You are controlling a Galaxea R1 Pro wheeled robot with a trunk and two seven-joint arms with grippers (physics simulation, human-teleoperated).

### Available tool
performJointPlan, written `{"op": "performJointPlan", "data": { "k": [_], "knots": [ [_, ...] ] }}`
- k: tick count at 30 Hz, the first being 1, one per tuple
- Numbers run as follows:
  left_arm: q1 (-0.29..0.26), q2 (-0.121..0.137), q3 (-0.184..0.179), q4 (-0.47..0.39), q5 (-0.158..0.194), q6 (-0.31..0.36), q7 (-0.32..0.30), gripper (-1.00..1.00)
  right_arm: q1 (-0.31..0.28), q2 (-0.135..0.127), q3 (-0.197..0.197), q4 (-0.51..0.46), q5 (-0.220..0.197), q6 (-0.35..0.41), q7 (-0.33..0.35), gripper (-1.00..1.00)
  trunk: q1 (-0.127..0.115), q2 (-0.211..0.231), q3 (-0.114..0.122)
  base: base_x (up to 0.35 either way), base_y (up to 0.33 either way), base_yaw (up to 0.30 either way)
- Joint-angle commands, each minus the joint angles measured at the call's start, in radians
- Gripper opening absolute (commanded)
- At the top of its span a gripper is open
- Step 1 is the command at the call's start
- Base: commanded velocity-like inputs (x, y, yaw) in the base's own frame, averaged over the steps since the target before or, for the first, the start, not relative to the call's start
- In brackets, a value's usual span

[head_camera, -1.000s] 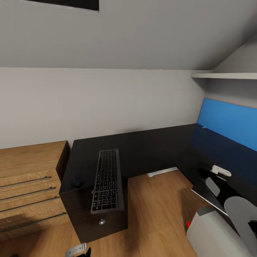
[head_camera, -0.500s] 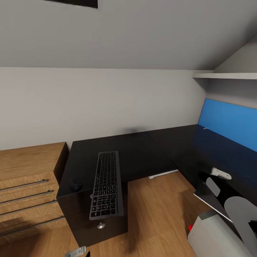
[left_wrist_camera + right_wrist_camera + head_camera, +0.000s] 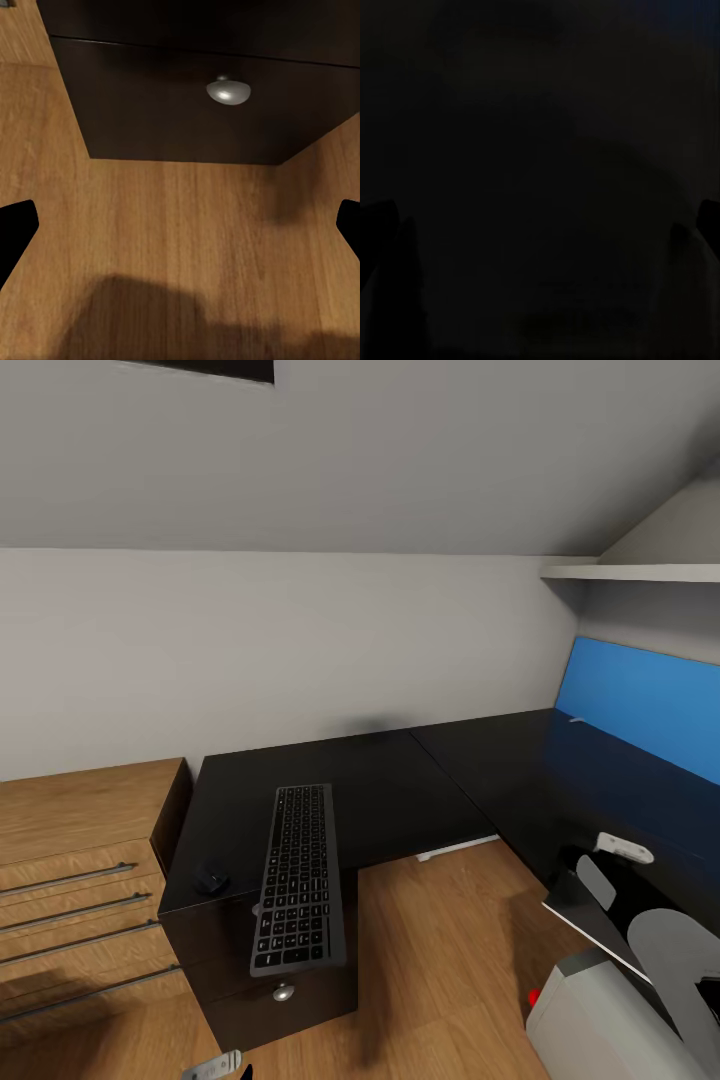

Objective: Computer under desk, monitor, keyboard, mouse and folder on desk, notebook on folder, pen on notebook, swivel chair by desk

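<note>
Left gripper (image 3: 180,232): at the bottom edge of the head view; in the left wrist view its two black fingertips sit at opposite borders, spread wide with nothing between them, over bare floor.
Right gripper (image 3: 540,217): its wrist view is almost black; the faint fingertips stand far apart at the two borders, and nothing can be made out between them.
Light wooden plank floor (image 3: 440,960): open in the lower middle of the frame, running into the desk's inner corner.
Pale grey-white body with a small red light (image 3: 590,1025): lower right corner, partly behind the grey arm; what it rests on cannot be told.
Long L-shaped desk with black top (image 3: 400,790): middle of the frame, bending along the right side; its black drawer unit stands at the lower left, with a round silver knob (image 3: 284,992).
Slim black full-size keyboard (image 3: 298,875): flat on the desktop above the drawers, lengthwise toward the wall, its near end overhanging the front edge.
Small black mouse (image 3: 212,881): on the desktop just left of the keyboard, close to the left edge.
Light wooden drawer chest with long metal handles (image 3: 80,860): left edge, right beside the desk.
Bright blue panel (image 3: 640,705): right side, behind the desktop.
White shelf (image 3: 640,572): upper right, above the panel.
</note>
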Motion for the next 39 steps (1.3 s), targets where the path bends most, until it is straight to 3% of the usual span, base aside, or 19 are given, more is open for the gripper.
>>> {"op": "performJointPlan", "data": {
  "k": [1,39],
  "knots": [
    [-0.001,0.002,-0.009,0.000,0.010,-0.006,0.009,1.00,0.000,0.001,-0.001,0.013,-0.006,0.015,-0.003,1.00,0.000,0.000,-0.001,-0.026,0.000,0.000],
    [-0.001,0.002,-0.009,0.000,0.010,-0.007,0.007,1.00,0.001,0.003,0.002,0.013,-0.003,0.015,-0.002,1.00,0.000,0.000,-0.001,-0.069,0.011,0.000]
  ]
}}
